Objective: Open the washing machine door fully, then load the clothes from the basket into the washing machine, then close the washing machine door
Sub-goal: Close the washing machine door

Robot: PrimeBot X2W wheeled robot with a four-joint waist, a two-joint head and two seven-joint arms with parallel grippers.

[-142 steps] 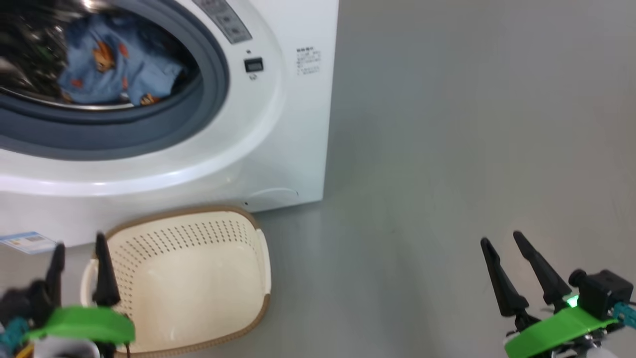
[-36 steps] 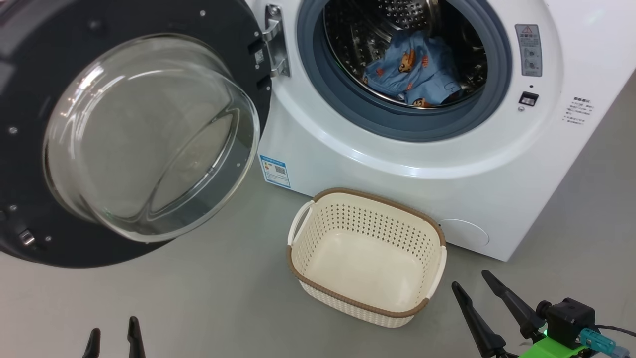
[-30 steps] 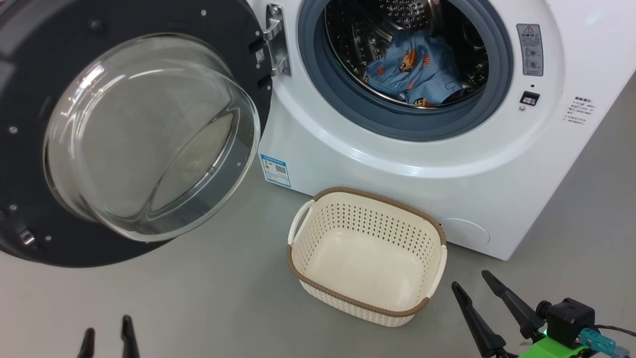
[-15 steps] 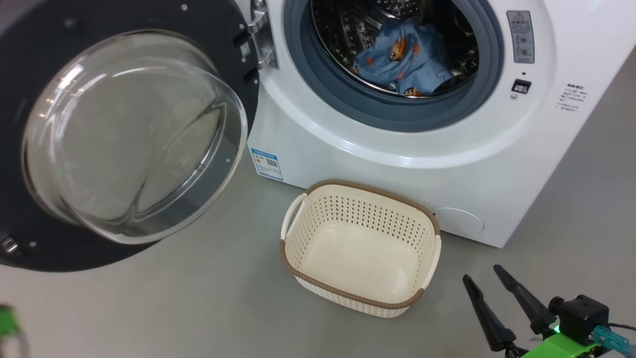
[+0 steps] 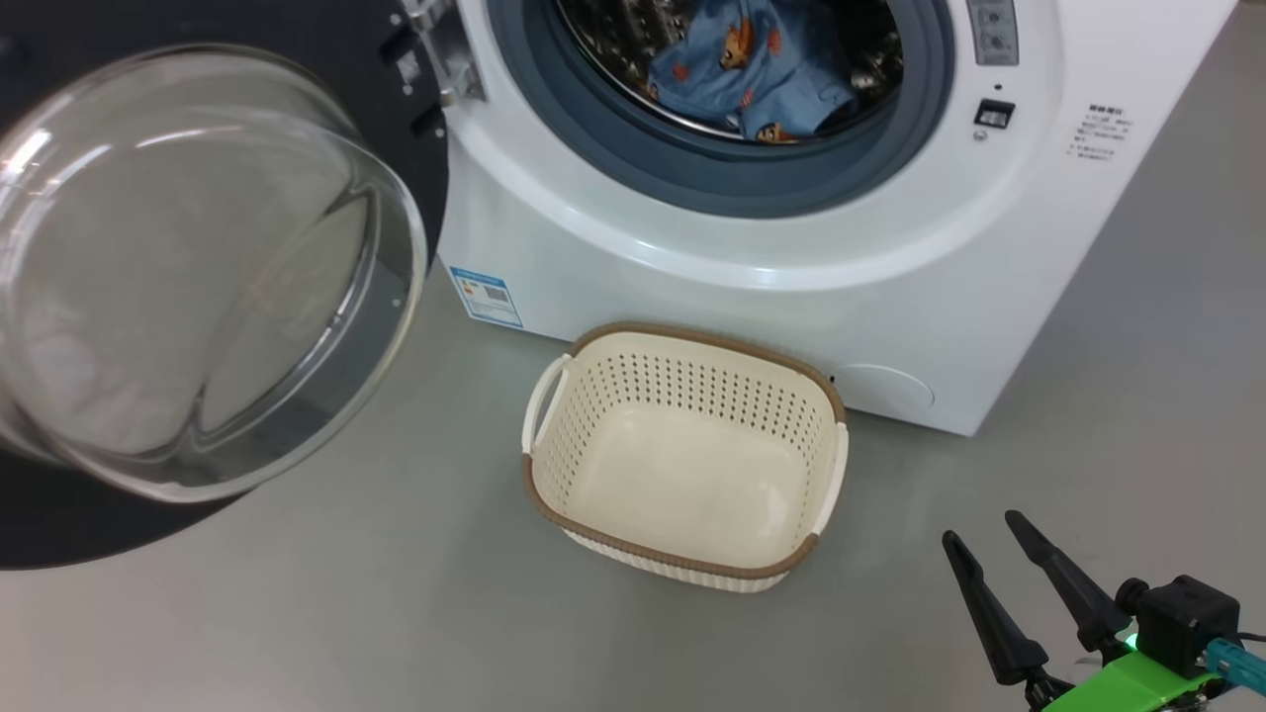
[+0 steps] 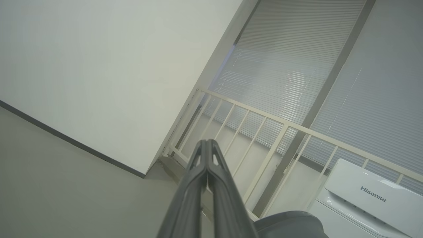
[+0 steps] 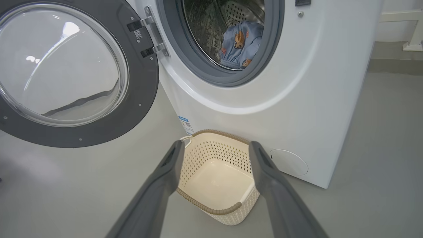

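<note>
The white washing machine (image 5: 791, 297) (image 7: 314, 82) stands with its round black door (image 5: 198, 257) (image 7: 66, 72) swung wide open to the left. Blue clothes printed with orange bears (image 5: 752, 59) (image 7: 241, 43) lie inside the steel drum. The cream basket (image 5: 682, 455) (image 7: 216, 177) sits on the floor before the machine, with nothing in it. My right gripper (image 5: 984, 549) (image 7: 214, 147) hovers open at the lower right, a little short of the basket, holding nothing. My left gripper (image 6: 207, 142) is shut on nothing and points up at a wall and a railing.
Grey floor (image 5: 346, 613) stretches around the basket and under the open door. A pale railing (image 6: 264, 132) before window blinds and the top of a second white appliance (image 6: 370, 195) appear in the left wrist view.
The head camera has shifted, so machine and basket slid left and up in the picture. My left gripper's fingers, open at the bottom left earlier, have left the head view and closed.
</note>
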